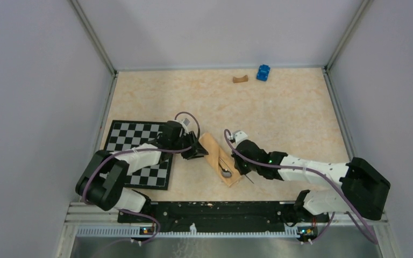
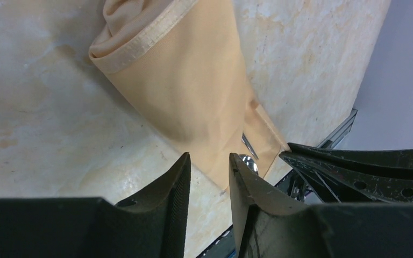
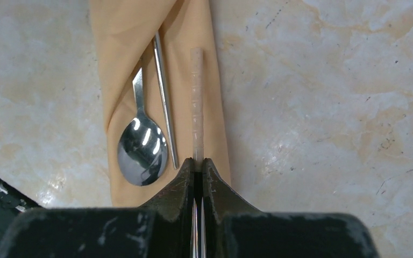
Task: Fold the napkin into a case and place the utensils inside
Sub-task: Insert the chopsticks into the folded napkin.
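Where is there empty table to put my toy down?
Bare table lies between the napkin case and the far wooden block and blue toy car. Crowded near the front: left gripper and right gripper, holding a utensil, meet at the case, beside the checkerboard mat.

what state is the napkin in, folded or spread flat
Folded: the napkin lies as a narrow layered strip, and the handle of the spoon runs under its top layer in the right wrist view.

The case (image 1: 219, 157) lies by the desk's (image 1: 279, 118) near edge, spoon (image 1: 225, 172) and another utensil (image 3: 196, 107) on it; mat (image 1: 134, 134) to its left; car (image 1: 263, 72) and block (image 1: 240, 79) at the far edge.
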You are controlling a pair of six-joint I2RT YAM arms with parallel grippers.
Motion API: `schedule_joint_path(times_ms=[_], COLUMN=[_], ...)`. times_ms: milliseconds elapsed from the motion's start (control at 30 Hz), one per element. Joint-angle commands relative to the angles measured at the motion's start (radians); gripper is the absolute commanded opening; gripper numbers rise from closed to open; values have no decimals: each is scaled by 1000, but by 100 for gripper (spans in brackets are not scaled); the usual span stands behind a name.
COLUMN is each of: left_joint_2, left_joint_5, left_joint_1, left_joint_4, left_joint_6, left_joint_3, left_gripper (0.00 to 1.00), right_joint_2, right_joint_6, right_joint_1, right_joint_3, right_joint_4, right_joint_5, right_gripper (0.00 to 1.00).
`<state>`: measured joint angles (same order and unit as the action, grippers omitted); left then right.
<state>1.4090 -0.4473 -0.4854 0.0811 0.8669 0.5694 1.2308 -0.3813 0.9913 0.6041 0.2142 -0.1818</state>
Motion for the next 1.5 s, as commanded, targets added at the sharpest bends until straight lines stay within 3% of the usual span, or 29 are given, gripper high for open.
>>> schedule_joint_path(times_ms=[0, 600, 1000, 1467], left_joint_2=[31, 117, 135, 124], left_joint_5=[10, 54, 76, 114], left_joint_1=[-4, -5, -5, -3], left_joint_4=[80, 72, 40, 0], left_joint_6=[4, -41, -86, -126], left_joint_3=[-6, -21, -5, -8], left_gripper=[37, 31, 30, 27], right_joint_2=[57, 210, 352, 448], right_joint_6=[1, 112, 163, 231], right_joint_1=[-35, -36, -43, -61], right_joint_3=[23, 109, 141, 159], right_joint_4=[-83, -206, -420, -554], right_joint_5=[-4, 30, 31, 1], right_gripper=[0, 0, 0, 0])
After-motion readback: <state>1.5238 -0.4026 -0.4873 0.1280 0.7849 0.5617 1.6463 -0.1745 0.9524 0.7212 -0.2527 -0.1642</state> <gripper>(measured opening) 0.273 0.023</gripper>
